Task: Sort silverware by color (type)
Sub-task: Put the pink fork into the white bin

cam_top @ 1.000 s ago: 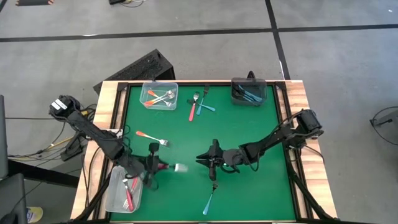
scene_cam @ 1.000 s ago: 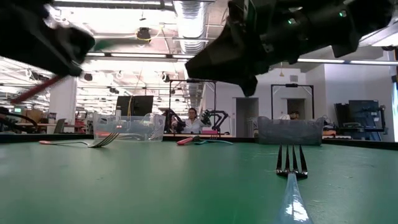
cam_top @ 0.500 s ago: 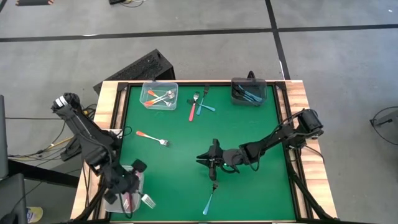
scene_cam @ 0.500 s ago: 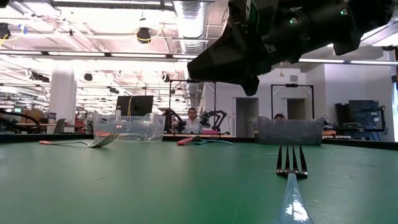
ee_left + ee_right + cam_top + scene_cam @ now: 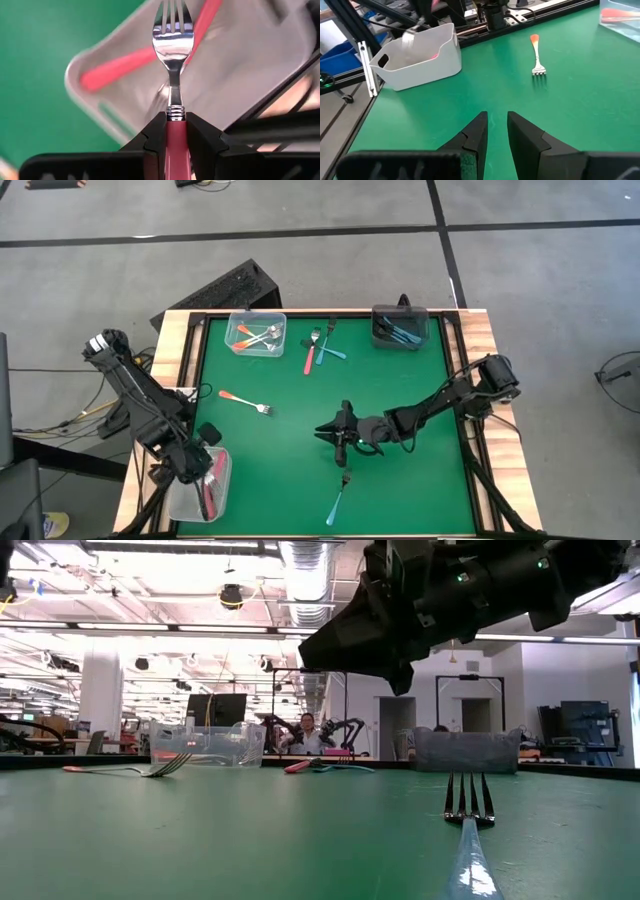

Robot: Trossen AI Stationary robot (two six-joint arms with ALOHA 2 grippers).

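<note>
My left gripper point(image 5: 203, 470) hangs over the clear bin point(image 5: 178, 502) at the table's near left corner, shut on a red-handled fork point(image 5: 172, 35). Two more red forks lie inside that bin. My right gripper point(image 5: 320, 432) hovers open and empty above the middle of the table, fingers pointing left point(image 5: 497, 120). A light blue fork point(image 5: 337, 498) lies flat on the mat just nearer than it, tines toward it point(image 5: 468, 802). An orange fork point(image 5: 245, 401) lies flat at centre left point(image 5: 536, 55). My left gripper pinches the red fork between its two fingers by the pink handle point(image 5: 175, 137), right behind the metal collar. The fork lies along the fingers, its tines point(image 5: 172, 12) sticking out past them. It is lifted clear, over the open bin.
A clear bin with orange forks point(image 5: 256, 334) stands at the far left. A dark bin with blue forks point(image 5: 400, 327) stands at the far right. A red and two blue forks point(image 5: 318, 350) lie between them. People show in the room beyond point(image 5: 305, 730).
My left gripper has carried the red fork from above the mat at centre left toward the near left corner, and now holds it over the clear bin. My right gripper has stayed roughly in place above the table's middle.
</note>
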